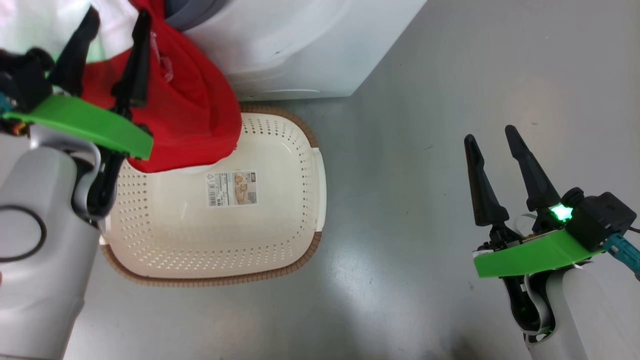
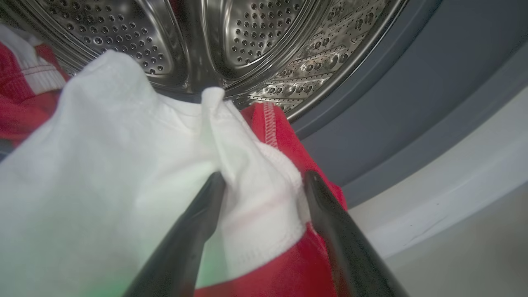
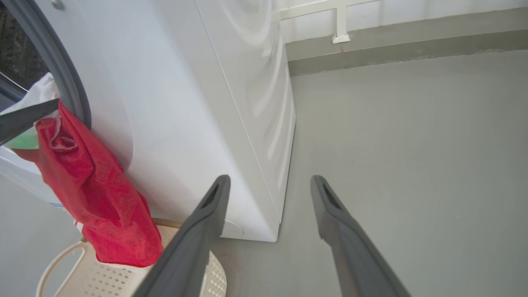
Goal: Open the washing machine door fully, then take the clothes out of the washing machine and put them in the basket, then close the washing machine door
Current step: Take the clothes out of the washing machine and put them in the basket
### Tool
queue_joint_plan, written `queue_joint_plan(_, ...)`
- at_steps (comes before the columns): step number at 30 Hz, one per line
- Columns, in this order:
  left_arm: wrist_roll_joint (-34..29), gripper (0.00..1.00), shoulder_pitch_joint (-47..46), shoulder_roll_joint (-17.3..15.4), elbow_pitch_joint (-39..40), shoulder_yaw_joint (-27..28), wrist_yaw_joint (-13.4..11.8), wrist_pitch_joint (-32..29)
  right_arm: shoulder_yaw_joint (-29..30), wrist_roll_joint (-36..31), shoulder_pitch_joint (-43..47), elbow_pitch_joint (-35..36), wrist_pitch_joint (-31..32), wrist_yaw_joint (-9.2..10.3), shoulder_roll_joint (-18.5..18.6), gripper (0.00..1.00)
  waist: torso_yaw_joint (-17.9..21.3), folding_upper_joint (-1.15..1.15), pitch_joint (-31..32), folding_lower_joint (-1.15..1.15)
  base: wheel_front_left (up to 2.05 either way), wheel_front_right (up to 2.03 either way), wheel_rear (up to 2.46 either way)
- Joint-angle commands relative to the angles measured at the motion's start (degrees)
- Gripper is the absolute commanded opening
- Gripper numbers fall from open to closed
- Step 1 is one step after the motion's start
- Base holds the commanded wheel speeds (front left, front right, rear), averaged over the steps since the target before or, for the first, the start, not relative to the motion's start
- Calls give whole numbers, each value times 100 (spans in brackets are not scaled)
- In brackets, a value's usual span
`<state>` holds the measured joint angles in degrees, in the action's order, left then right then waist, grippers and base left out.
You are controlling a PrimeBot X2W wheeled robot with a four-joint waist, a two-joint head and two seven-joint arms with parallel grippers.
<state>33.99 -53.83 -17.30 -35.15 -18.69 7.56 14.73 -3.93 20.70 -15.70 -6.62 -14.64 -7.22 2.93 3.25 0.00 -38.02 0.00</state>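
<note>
The clothes point(image 1: 192, 110), red with a white part point(image 2: 123, 173), hang from the washing machine point(image 1: 305, 45) mouth over its grey ring point(image 2: 392, 103). Their lower end reaches over the back left corner of the cream basket point(image 1: 280, 235). My left gripper point(image 1: 119, 15) stands open at the mouth, with a fold of white fabric between its fingers point(image 2: 206, 214). The steel drum point(image 2: 247, 41) lies just beyond, with more red cloth point(image 2: 16, 107) at its left. My right gripper point(image 1: 490, 135) is open over the bare floor to the right, holding nothing. The washing machine door is out of view.
The basket point(image 3: 57, 264) sits on the grey floor right against the machine's front. A paper label point(image 1: 232, 188) lies on its floor. The machine's white side point(image 3: 231, 103) stands ahead of my right gripper point(image 3: 268, 179). A pale wall base point(image 3: 392, 37) runs behind the open floor.
</note>
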Motion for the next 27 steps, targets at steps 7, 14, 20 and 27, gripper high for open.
queue_joint_plan(7, 212, 100, -293, -293, -121, -98, -8, 27, -167, 53, 4, 130, -36, -26, -5, 100, 43, 0, -1, 0, 0, 0, 0)
queue_joint_plan(14, 191, 30, -401, -349, -347, -299, -8, 27, -157, 70, 10, 151, -36, -26, -5, 100, 56, 0, 11, 0, 0, 0, 0)
queue_joint_plan(20, 201, 0, -397, -344, -300, -334, -8, 27, -113, 41, 23, 159, -36, -26, -5, 100, 11, 0, 28, 0, 0, 0, 0)
queue_joint_plan(27, 143, 0, -64, -253, 101, -13, -8, 27, -85, 26, 24, 148, -36, -26, -5, 100, -65, 0, 76, 0, 0, 0, 0)
